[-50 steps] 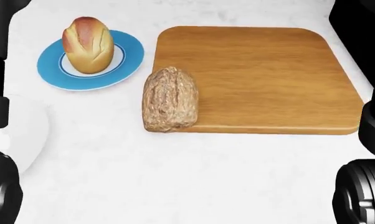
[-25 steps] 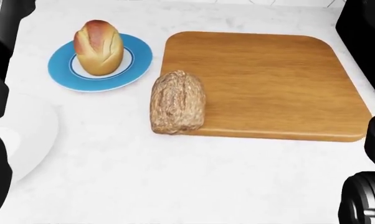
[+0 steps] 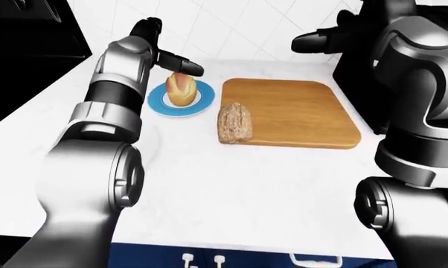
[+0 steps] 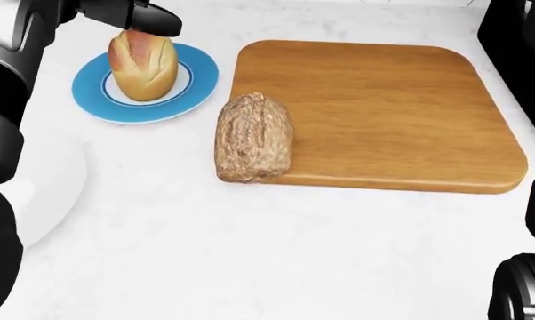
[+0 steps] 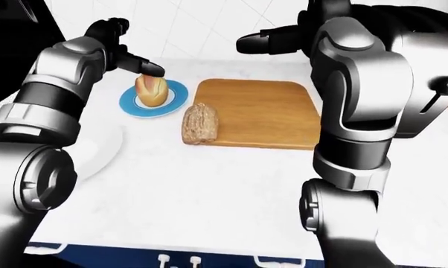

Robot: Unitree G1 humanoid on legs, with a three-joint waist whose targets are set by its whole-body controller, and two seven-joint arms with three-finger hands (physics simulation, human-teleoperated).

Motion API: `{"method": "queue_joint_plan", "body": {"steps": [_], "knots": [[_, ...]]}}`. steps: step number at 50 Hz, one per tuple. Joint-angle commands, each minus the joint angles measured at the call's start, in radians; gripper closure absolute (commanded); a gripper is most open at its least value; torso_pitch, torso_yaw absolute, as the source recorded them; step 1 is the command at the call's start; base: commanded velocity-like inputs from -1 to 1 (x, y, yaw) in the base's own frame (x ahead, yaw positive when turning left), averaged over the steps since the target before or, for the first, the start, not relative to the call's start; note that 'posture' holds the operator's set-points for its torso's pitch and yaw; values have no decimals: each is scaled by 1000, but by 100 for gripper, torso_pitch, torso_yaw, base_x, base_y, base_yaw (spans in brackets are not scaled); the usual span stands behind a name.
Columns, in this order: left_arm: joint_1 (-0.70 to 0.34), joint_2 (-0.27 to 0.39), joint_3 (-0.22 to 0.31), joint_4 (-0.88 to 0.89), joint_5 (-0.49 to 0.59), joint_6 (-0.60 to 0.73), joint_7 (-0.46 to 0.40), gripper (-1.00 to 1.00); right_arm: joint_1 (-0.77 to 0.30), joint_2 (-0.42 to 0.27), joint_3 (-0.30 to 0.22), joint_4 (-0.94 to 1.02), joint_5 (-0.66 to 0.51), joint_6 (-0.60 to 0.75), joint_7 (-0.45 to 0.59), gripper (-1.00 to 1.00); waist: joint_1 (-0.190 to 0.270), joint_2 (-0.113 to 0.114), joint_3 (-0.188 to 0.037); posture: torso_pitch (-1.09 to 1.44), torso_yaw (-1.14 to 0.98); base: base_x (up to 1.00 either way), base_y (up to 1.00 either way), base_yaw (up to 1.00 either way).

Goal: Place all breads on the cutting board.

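Progress is roughly half: loaf (image 4: 253, 138) is lying across the board's (image 4: 383, 113) left edge, roll (image 4: 143, 65) is sitting upright on the plate (image 4: 192, 93), and I'm hovering the left hand (image 4: 143, 19), fingers unclenched and empty, just above it; right hand (image 3: 321, 40) is idling high, its grip unclear.

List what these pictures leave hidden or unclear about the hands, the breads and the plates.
- Left hand: only dark fingers above the golden roll show; the forearm covers the rest, so grip unclear.
- Right hand: the right arm covers most of it.
- White plate: cut by the head view's left edge and the arm.
- Brown loaf: underside unseen.
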Motion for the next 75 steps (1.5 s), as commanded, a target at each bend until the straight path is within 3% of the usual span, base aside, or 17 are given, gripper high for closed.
{"method": "queue_joint_plan", "body": {"steps": [1,11,50,56,70,72,75], "knots": [[-29,8,5,-42,4,-31,7,-100,-44,-13,-5,-17,-4,-25,-2,-100,0,0,-32,0,0,0,0,0],[13,0,8,-36,8,-42,9,-100,-91,-22,4,16,-19,-25,15,-100,0,1,-34,0,0,0,0,0],[85,-52,-10,23,114,-135,19,-100,-32,-21,-15,-51,6,-7,8,-100,1,-3,-40,0,0,0,0,0],[83,-55,-10,22,116,-131,20,-80,-30,-20,-15,-52,8,-9,5,-100,1,-3,-40,0,0,0,0,0],[93,-61,-15,26,131,-145,21,-74,-19,-17,-17,-59,16,-10,-2,-100,1,-3,-41,0,0,0,0,0],[91,-61,-14,27,132,-145,22,-57,-19,-15,-15,-60,17,-9,-4,-100,2,-3,-41,0,0,0,0,0],[89,-61,-13,27,133,-145,20,-55,-21,-14,-15,-63,18,-5,-6,-100,2,-3,-41,0,0,0,0,0]]}}
